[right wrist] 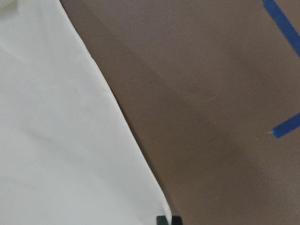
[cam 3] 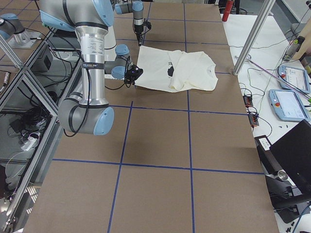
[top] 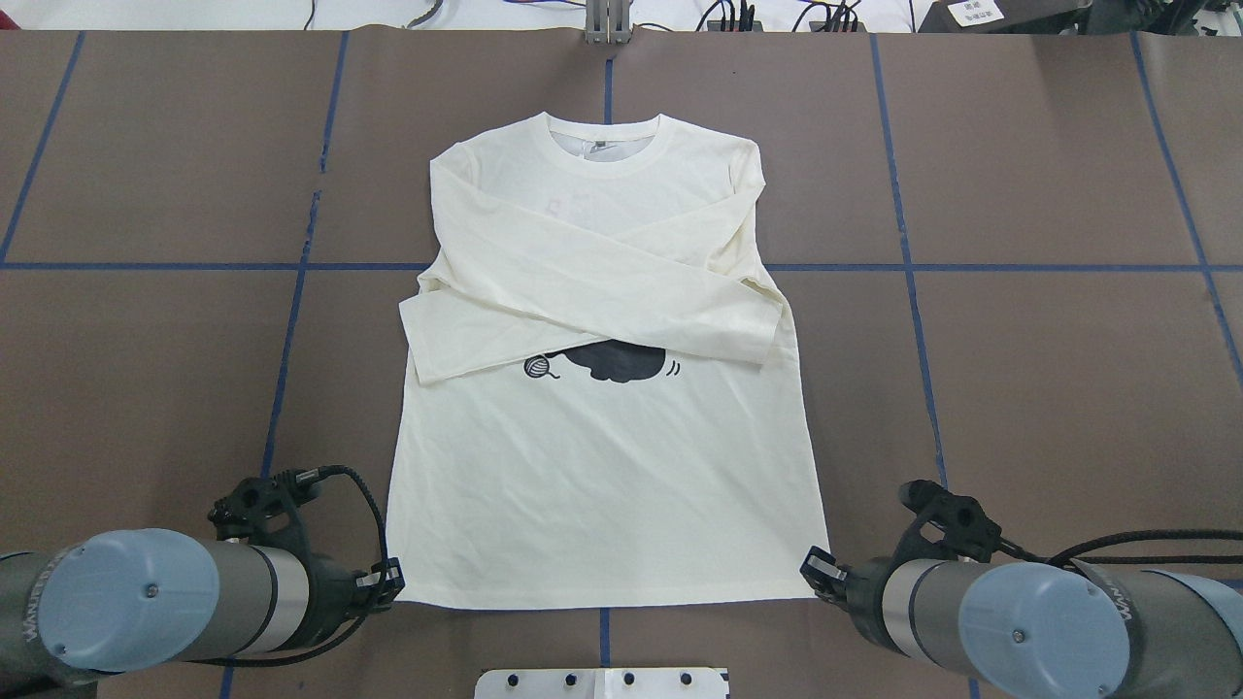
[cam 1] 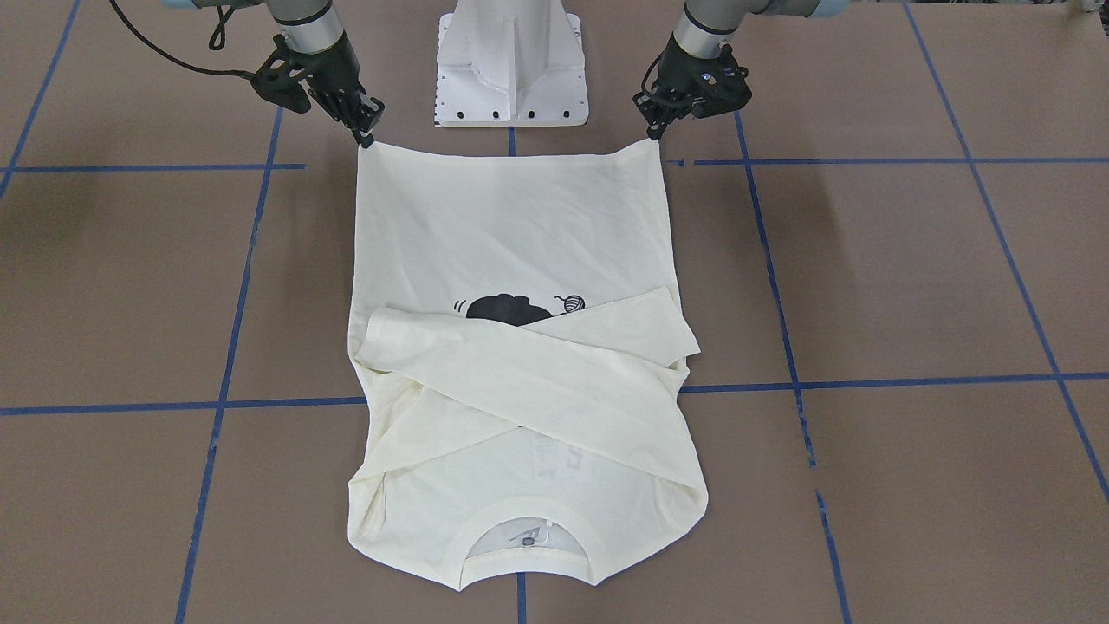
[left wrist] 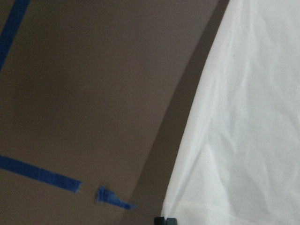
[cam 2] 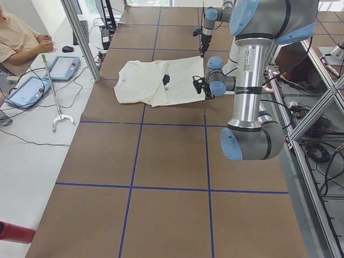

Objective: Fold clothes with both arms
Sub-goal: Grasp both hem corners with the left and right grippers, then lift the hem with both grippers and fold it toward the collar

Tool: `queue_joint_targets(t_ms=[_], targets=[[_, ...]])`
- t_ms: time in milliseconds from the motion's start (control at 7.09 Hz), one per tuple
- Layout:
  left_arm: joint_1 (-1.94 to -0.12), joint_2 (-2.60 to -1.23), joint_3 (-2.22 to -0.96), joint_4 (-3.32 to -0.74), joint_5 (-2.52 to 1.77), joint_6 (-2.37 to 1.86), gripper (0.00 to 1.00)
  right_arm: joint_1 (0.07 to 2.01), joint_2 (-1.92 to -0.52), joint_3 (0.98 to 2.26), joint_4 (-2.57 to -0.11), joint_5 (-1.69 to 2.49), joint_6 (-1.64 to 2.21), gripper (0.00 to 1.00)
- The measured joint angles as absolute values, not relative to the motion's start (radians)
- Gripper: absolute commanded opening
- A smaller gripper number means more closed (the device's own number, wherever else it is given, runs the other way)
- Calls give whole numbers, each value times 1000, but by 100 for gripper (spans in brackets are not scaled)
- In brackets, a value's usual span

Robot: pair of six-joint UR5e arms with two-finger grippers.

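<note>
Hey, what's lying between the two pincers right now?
The shirt, its bottom hem running from the left pincer at one corner to the right pincer at the other. The overhead view shows it.

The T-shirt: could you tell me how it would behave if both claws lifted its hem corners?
Probably floppy: the T-shirt lies wrinkled, so the hem would likely sag between the left claw and right claw. The crossed sleeves lie loose and might slide off.

Bright, even light — wrist views blurred
</note>
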State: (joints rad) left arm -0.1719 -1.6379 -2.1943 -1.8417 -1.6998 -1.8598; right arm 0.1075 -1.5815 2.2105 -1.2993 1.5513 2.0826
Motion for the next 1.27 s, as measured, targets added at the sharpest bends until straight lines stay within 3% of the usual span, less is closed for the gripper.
queue_joint_targets(t_ms=[423,706,988,1270], targets=[[-156,-1650,-2294,-1783,-1707,-1869,0,115,-1630,2286,-1299,1544,2085,0],[-236,-1722,-2301,-1775,-1706,-1785,0,204,-1612,2278,-1300,1552,2035,0],[-396,-1802,-2244,-1750,-1706,-1647,0,370,-1507,2202,-1314,1614,1878,0],[-543,-1913,-2092,-1745,-1708,-1544,0,558,-1337,2037,-1329,1745,1777,0]])
